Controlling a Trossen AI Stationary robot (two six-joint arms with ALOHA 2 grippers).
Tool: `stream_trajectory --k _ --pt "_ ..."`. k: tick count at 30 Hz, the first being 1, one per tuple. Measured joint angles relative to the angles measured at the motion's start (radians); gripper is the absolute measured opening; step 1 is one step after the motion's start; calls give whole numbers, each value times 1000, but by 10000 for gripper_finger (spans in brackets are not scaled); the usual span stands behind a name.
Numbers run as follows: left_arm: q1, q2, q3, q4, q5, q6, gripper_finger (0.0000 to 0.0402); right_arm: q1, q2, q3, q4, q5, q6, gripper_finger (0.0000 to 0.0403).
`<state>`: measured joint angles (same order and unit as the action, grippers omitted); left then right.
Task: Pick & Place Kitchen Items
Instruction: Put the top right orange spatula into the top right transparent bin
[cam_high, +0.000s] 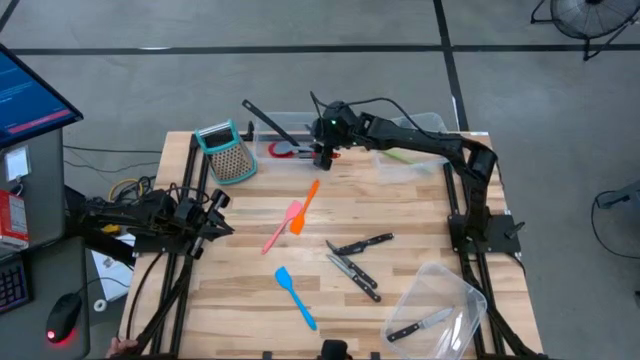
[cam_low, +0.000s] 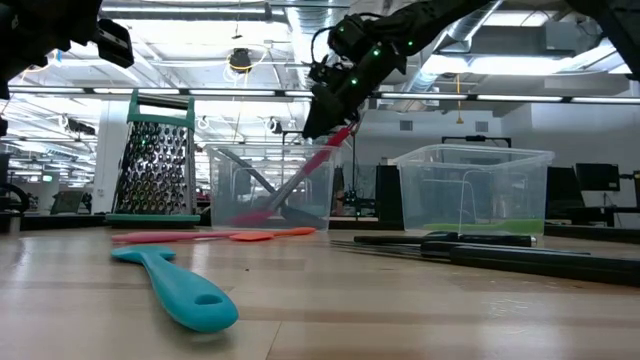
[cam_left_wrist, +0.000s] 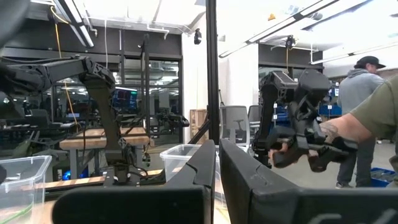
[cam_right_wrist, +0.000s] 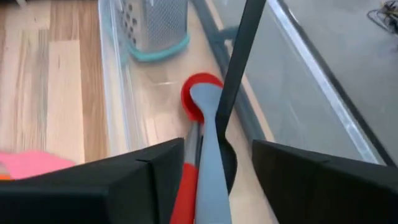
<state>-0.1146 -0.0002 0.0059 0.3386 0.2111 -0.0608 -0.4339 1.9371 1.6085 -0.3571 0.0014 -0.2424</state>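
A red-headed spatula (cam_right_wrist: 202, 99) stands slanted in the clear bin (cam_low: 265, 185) at the table's far middle. Its head lies on the bin's floor and its handle (cam_low: 322, 160) rises toward my right gripper (cam_right_wrist: 217, 162). That gripper hangs over the bin, tipped downward, open, with its fingers on either side of the handle's upper end. A black ladle (cam_right_wrist: 239, 62) leans in the same bin and sticks out over its rim. My left gripper (cam_high: 215, 215) waits shut at the table's left edge. My right gripper has the spatula's handle (cam_right_wrist: 208, 180) running between its spread fingers, which come slanting down from the right. The handle's red side lies next to one finger (cam_right_wrist: 165, 168); I cannot tell whether they touch. The head rests in the bin.
A teal-framed grater (cam_high: 228, 152) stands left of the bin, and a second clear bin (cam_high: 410, 150) with a green utensil stands right of it. Orange (cam_high: 306, 205), pink (cam_high: 283, 228) and blue (cam_high: 295, 295) spatulas and knives (cam_high: 355, 258) lie mid-table. A tipped bin (cam_high: 440, 310) holds a knife.
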Motion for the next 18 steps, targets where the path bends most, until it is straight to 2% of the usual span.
stream_trajectory --k 7,14,18 --pt "0 0 0 0 0 0 8 59 -99 101 -87 0 -2 216" --pt "0 0 0 0 0 0 8 230 -202 148 -93 -14 -70 213" --pt "0 0 0 0 0 0 8 312 -198 128 -70 -102 -74 212"
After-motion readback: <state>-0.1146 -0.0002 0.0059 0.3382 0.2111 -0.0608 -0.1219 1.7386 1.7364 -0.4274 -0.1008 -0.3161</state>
